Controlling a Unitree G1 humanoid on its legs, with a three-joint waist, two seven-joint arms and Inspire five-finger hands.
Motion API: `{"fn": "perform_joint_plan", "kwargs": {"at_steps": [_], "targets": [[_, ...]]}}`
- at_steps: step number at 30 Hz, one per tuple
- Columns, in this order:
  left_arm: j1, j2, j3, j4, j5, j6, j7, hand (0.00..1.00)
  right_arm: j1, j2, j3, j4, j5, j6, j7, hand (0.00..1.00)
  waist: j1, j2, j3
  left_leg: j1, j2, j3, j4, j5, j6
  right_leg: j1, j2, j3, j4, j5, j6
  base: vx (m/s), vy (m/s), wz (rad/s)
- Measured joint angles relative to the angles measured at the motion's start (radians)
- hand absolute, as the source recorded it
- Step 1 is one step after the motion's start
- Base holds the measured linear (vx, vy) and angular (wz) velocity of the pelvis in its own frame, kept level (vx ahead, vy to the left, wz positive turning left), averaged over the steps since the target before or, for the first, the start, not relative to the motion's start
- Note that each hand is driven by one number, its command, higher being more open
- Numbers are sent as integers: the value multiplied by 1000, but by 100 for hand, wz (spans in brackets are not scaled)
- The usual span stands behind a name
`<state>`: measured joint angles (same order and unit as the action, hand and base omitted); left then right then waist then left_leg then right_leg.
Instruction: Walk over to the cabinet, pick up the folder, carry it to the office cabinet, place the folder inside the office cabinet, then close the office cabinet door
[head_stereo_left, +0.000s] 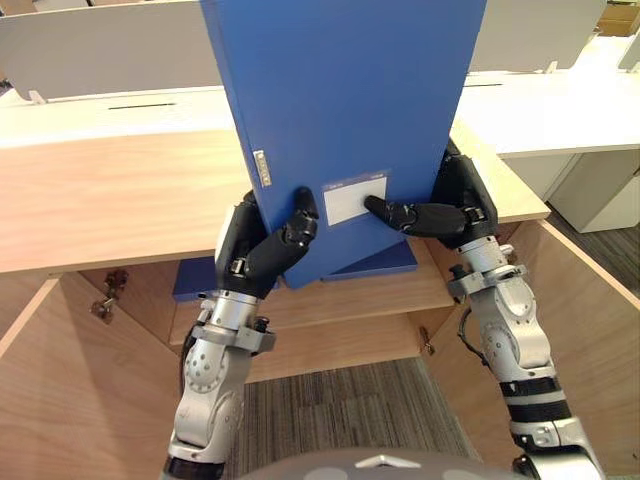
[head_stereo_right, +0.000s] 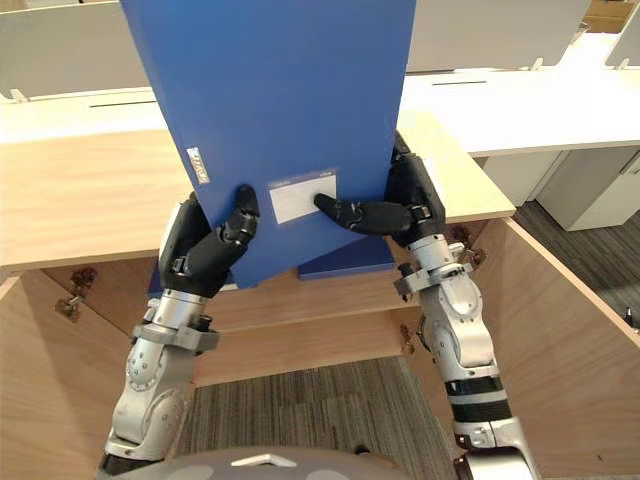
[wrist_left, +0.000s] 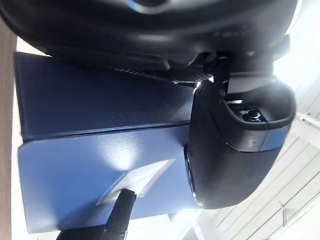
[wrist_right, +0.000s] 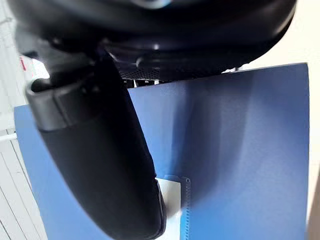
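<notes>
So the robot's got a tall blue cardboard folder (head_stereo_left: 340, 90) standing upright, squeezed between its 2 hands, right over the open front of a light wooden cabinet (head_stereo_left: 110, 200). The left hand (head_stereo_left: 265, 255) is on the folder's lower left edge, thumb (head_stereo_left: 302, 212) pressed flat on the front face and the rest wrapped round the spine side, so it's pinching the folder. The right hand (head_stereo_left: 455, 212) does the same on the lower right edge. Its thumb (head_stereo_left: 395, 212) reaches across the front and touches the corner of a white paper label (head_stereo_left: 355, 200).

There's a small metal tag (head_stereo_left: 262, 168) on the folder's left edge, just above the left hand.

Below the hands, a second blue folder (head_stereo_left: 385, 262) lies flat on the cabinet's upper shelf (head_stereo_left: 340, 305). The held folder's bottom corner sits right in front of it, but I can't tell if they touch.

Both cabinet doors (head_stereo_left: 590, 330) are swung wide open, with grey striped carpet (head_stereo_left: 340, 410) between them. White tables (head_stereo_left: 560, 110) stand behind the cabinet.
</notes>
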<state>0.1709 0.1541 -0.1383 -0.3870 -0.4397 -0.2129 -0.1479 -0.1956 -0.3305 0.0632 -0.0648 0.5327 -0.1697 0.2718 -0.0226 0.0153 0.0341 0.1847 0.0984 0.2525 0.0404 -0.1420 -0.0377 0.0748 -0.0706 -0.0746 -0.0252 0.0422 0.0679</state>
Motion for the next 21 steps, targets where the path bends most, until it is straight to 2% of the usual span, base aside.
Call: {"fn": "perform_joint_plan", "kwargs": {"at_steps": [4,8,9,14,17,21], "targets": [[-1,1,8,1,-1,1,-7,0,-8,-14,-1,20,21,7,24,0,9,-5,-3,-6,-2,-10,0,2,2,0,-3,-8,0,0,0,-10,-5,7],[-3,-4,29,1,-10,1,-11,0,-8,13,-3,22,29,9,27,0,14,-10,-5,-12,-3,-18,1,4,4,0,-5,-16,-3,0,0,-19,-11,7],[-3,-4,29,1,-8,0,-22,100,-8,15,-4,23,27,12,22,0,16,-12,-6,-15,-4,-23,1,5,5,0,-6,-22,-4,1,0,-18,-12,9],[-4,-12,38,1,4,-3,-22,100,-8,39,-10,23,3,12,15,0,15,-15,-7,-25,-11,-37,-3,13,10,0,-13,-34,-13,6,2,-19,-7,9],[-11,-45,68,1,31,-6,-10,100,-8,80,-21,22,-27,12,4,0,16,-15,-8,-26,-14,-42,-4,16,11,1,-17,-38,-13,7,4,-26,-2,5],[-22,-69,106,1,72,-39,15,100,-7,143,-26,6,-70,12,-18,0,17,-16,-8,-29,-20,-51,-10,22,13,1,-22,-46,-17,9,8,-26,-3,6]]}}
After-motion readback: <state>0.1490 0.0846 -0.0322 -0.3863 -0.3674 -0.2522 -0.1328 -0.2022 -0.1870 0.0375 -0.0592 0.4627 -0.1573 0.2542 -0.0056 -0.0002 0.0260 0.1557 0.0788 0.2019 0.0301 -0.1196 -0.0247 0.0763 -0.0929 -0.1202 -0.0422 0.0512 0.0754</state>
